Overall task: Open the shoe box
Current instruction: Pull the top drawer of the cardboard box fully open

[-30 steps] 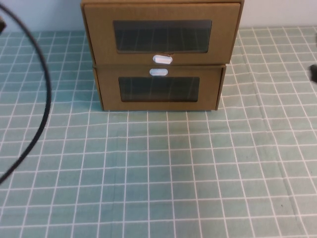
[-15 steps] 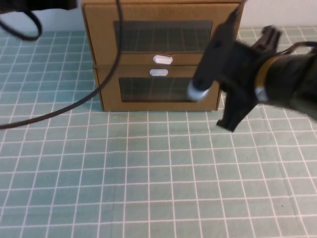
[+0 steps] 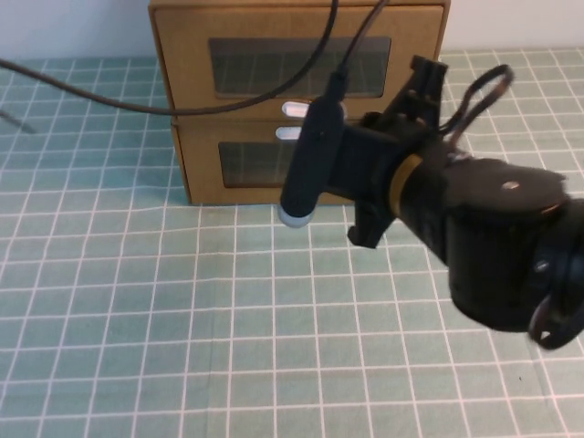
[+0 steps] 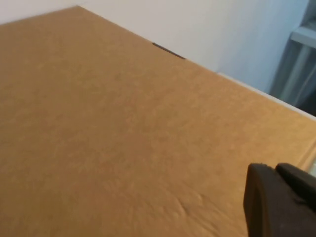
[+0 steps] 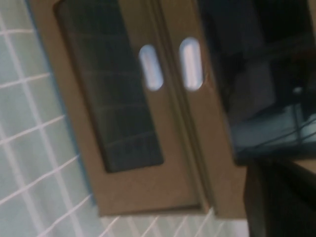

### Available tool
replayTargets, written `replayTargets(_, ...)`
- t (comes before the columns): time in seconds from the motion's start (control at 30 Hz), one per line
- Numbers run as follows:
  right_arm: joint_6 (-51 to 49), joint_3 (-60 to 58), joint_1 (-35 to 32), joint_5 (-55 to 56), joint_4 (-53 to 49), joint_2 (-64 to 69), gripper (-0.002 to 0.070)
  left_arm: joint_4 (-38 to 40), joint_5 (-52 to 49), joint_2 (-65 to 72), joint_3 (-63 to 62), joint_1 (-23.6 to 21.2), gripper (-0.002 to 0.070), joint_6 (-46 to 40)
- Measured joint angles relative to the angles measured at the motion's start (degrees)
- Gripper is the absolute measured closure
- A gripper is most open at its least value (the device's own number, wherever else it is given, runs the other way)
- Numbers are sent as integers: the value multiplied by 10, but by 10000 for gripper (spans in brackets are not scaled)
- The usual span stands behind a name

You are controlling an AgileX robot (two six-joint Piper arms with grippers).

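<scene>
Two brown cardboard shoe boxes stand stacked at the back of the table, the upper box [image 3: 182,64] on the lower box [image 3: 203,169]. Each front has a dark window and a white finger hole: the upper hole [image 3: 294,109] and the lower hole [image 3: 286,133], both seen again in the right wrist view [image 5: 191,63] [image 5: 150,66]. Both fronts look closed. My right gripper [image 3: 426,73] hovers in front of the boxes' right half, shut and empty, its arm hiding part of them. My left gripper [image 4: 279,202] hangs shut over the plain cardboard top [image 4: 108,128] of a box.
A green tablecloth with a white grid [image 3: 182,319] covers the table. A black cable [image 3: 228,100] loops across the boxes from the left. The bulky right arm [image 3: 497,237] fills the right middle of the high view.
The right arm has swung in from the right and now sits lower and further left in front of the boxes. The cable has shifted. The boxes have not moved.
</scene>
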State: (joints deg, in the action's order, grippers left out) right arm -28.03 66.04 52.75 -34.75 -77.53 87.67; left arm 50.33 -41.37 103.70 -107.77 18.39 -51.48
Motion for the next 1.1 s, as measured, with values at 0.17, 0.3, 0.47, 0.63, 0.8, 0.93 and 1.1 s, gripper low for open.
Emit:
replayTargets(0.17, -101, 2, 1, -3, -138, 45, 689, 4, -34, 91, -79, 0, 680, -8)
replayTargets(0.3, -120, 14, 1, -3, -164, 82, 662, 17, -42, 126, -98, 0, 680, -8)
replayTargets(0.47, -124, 33, 1, -4, -169, 119, 521, 25, -47, 133, -103, 0, 680, -1)
replayTargets(0.63, -124, 65, -8, -5, -169, 162, 400, 35, -53, 133, -105, -1, 680, 6)
replayTargets(0.8, -124, 116, -23, -10, -169, 200, 380, 44, -61, 135, -105, -1, 680, 7)
replayTargets(0.93, -124, 142, -31, -7, -169, 213, 378, 46, -67, 135, -105, -1, 680, 7)
replayTargets(1.1, -124, 157, -51, 29, -169, 223, 381, 47, -67, 135, -105, -1, 680, 7)
